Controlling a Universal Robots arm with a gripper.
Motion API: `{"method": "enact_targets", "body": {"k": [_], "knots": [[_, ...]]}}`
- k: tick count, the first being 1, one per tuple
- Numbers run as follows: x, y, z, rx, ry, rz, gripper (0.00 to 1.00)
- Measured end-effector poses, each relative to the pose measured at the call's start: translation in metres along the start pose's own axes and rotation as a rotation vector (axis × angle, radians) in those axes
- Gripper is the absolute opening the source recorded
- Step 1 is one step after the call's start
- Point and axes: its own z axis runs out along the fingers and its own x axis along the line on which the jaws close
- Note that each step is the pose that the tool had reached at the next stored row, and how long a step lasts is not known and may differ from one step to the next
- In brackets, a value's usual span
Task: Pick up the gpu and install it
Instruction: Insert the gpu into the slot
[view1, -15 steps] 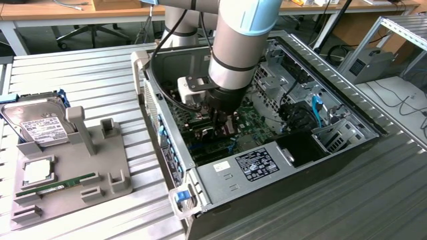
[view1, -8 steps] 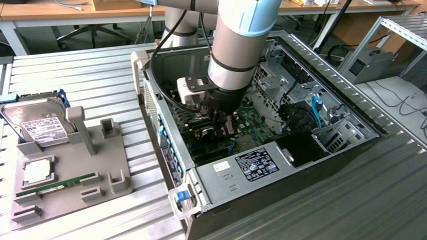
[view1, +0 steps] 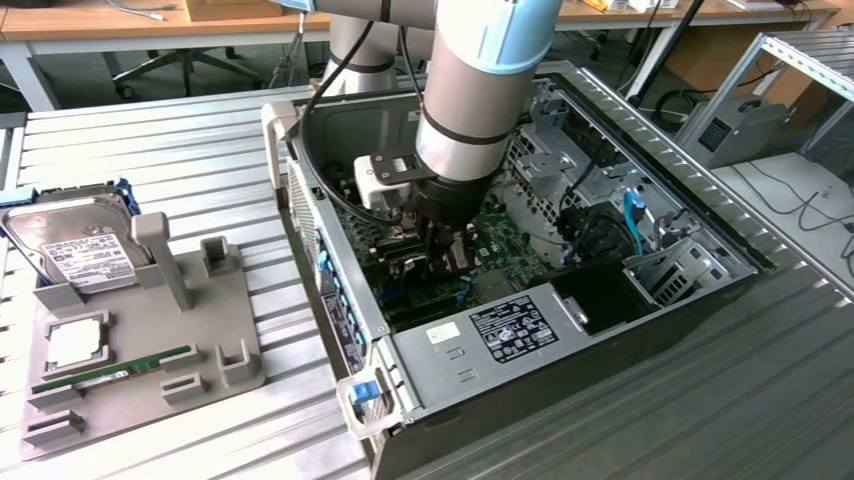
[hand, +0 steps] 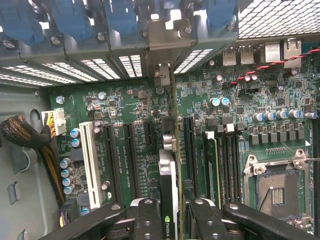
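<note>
On the exterior view's left a grey parts holder (view1: 200, 330) lay on the slatted metal table (view1: 174, 150). At the holder's far left corner a silver hard drive (view1: 80, 245) leaned with a white label facing up; its print could not be read. Near the holder's left edge sat a square processor (view1: 76, 340), and toward the near edge a green memory stick (view1: 114, 372) lay in its cradle.

Right of the holder stood the open computer case (view1: 534, 280), side panel off, its motherboard (hand: 130, 145) exposed. A grey box at the case's near edge carried a white-printed label (view1: 511, 328), too small to read.

The arm (view1: 474, 90) came down steeply from the top of the exterior view into the middle of the case, its silver forearm nearly vertical and a black cable looped beside it. The gripper (hand: 172, 220) was closed on the gpu (hand: 169, 185), fingers (hand: 147, 220) pressing both faces of the thin dark card, which stood on edge over the motherboard's slots, its metal bracket (hand: 167, 42) at the case's rear wall among blue clips. A small green logo showed on the card's edge; no words could be made out.

Desks, a chair and cables stood behind the table.
</note>
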Motion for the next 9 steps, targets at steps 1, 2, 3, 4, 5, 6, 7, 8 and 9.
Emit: {"method": "enact_targets", "body": {"k": [1, 2, 3, 4, 5, 6, 7, 8, 9], "knots": [[0.0, 0.0, 0.0, 0.0, 0.0001, 0.0, 0.27], [0.0, 0.0, 0.0, 0.0, 0.0, 0.0, 0.27], [0.0, 0.0, 0.0, 0.0, 0.0, 0.0, 0.27], [0.0, 0.0001, 0.0, 0.0, 0.0, 0.0, 0.27], [0.0, 0.0001, 0.0, 0.0, 0.0, 0.0, 0.27], [0.0, 0.0001, 0.0, 0.0, 0.0, 0.0, 0.27], [0.0, 0.0001, 0.0, 0.0, 0.0, 0.0, 0.27], [0.0, 0.0001, 0.0, 0.0, 0.0, 0.0, 0.27], [0.0, 0.0001, 0.0, 0.0, 0.0, 0.0, 0.27]]}}
